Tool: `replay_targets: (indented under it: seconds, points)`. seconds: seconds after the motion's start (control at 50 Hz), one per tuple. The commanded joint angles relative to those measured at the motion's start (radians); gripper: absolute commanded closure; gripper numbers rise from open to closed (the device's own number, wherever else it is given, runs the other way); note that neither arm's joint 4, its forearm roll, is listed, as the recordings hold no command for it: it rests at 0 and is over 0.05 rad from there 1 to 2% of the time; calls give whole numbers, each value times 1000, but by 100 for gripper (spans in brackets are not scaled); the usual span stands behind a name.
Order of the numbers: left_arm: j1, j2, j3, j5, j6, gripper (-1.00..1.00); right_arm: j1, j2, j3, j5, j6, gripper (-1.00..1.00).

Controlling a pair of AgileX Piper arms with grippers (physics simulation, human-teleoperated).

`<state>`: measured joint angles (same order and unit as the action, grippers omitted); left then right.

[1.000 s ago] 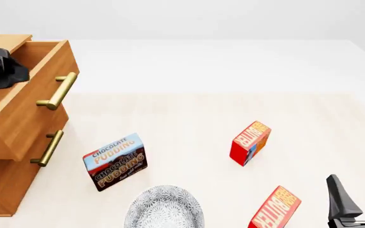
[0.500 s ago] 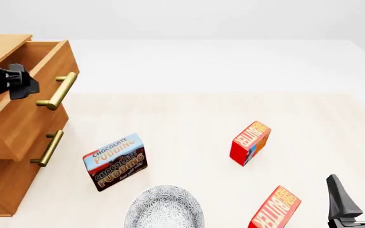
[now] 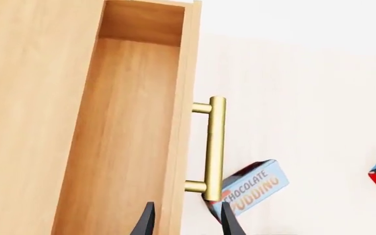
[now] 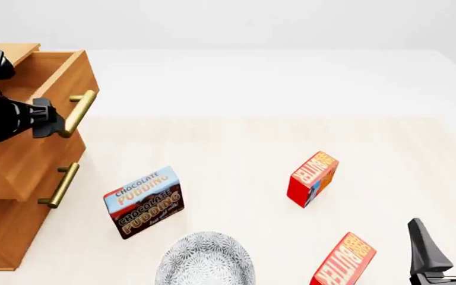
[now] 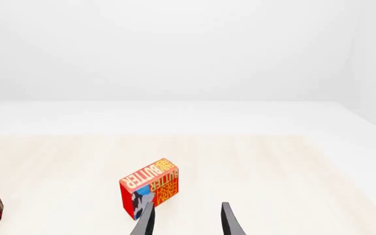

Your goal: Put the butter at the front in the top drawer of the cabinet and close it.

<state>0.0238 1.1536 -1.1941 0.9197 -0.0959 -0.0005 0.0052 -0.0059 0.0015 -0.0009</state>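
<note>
Butter [image 4: 345, 260] at the front sits just beside your right claw [image 4: 451, 243], whose fingers are apart and empty, so lower them around its narrow sides.

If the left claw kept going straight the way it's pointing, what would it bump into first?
Probably the front panel of the top drawer: the left claw straddles its top edge, one finger inside, one toward the brass handle. Depth is unclear.

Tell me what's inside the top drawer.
The top drawer shows only bare wood inside in the left wrist view; its near end is cut off, so that part stays unseen.
</note>
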Motion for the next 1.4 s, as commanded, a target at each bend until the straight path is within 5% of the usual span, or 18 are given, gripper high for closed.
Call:
replay_targets:
  seconds: [0.02, 0.58, 1.4]
  points:
    - [-27, 11, 17, -4, -7, -100, 0, -1, 1, 0, 0, -100]
    - [-237, 12, -4, -1, -115, -100, 0, -1, 1, 0, 0, -100]
    - [-383, 114, -32, -42, -138, -100, 0, -1, 1, 0, 0, -100]
